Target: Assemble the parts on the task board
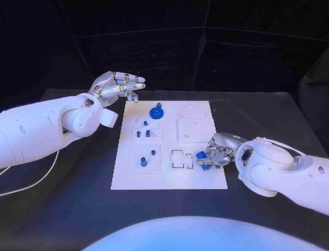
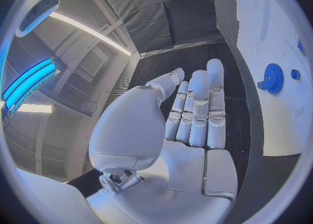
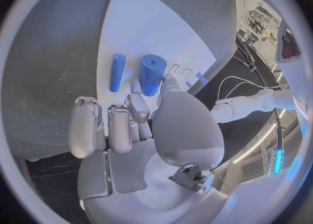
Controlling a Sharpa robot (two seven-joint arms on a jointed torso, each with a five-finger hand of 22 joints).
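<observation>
Two hands: left hand [image 1: 117, 86] fingers spread, holding nothing; right hand [image 1: 215, 154] fingers pinch a blue cylinder [image 3: 152, 74].

The head view looks steeply down from above onto the whole board [image 1: 169, 144] and both arms. The left wrist view looks along its open hand [image 2: 189, 125], beside the board's far end, sharing the gear [image 2: 273, 78]. The right wrist view sits close over the board's near right corner.
</observation>
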